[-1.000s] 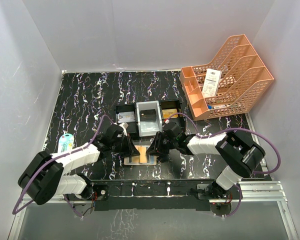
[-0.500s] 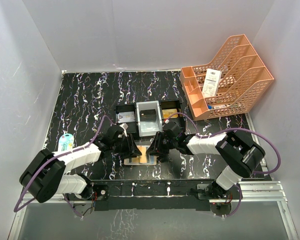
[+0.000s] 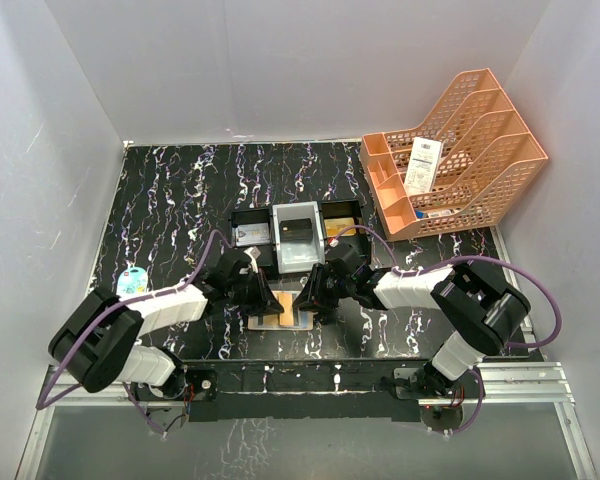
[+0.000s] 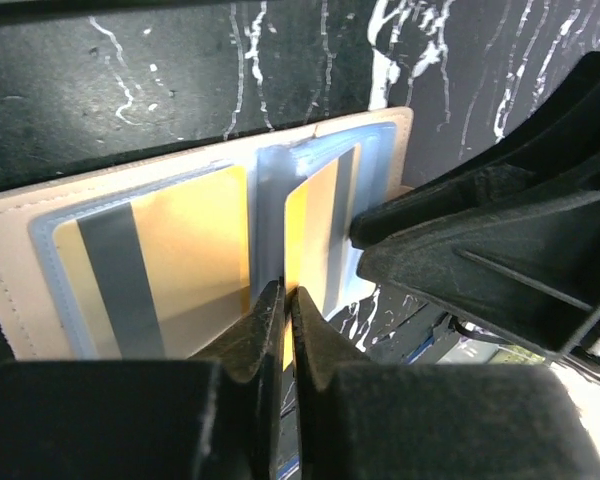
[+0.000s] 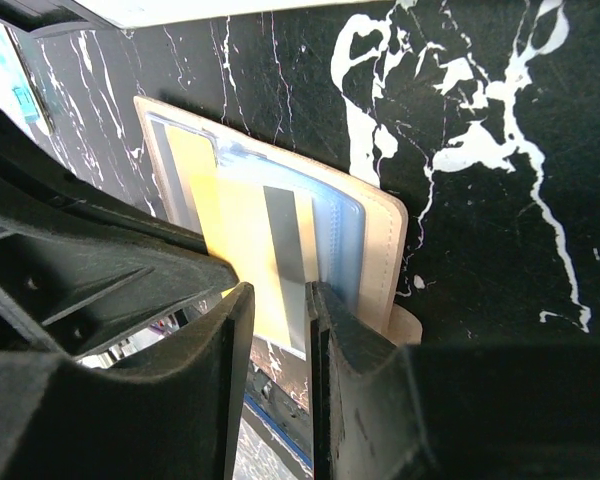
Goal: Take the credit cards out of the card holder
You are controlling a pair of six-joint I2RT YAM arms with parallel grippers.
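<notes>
The tan card holder (image 3: 280, 323) lies open on the table's near middle, between both grippers. In the left wrist view its pale bluish slots (image 4: 270, 180) hold a gold credit card (image 4: 160, 265) with a grey stripe on the left panel and another gold card (image 4: 320, 225) on the right. My left gripper (image 4: 285, 298) is shut on the edge of that right gold card; it also shows in the top view (image 3: 266, 300). My right gripper (image 5: 275, 300) is slightly open, its jaws straddling a gold card (image 5: 245, 250) and resting on the holder (image 5: 380, 230).
A black-and-grey three-compartment tray (image 3: 298, 236) stands just behind the holder, with cards in it. An orange file rack (image 3: 460, 165) with a white receipt (image 3: 422, 165) sits at the back right. A small blue-green packet (image 3: 132, 283) lies at the left.
My left arm has shifted a little to the right, its gripper staying at the holder. The right arm and the holder have hardly moved.
</notes>
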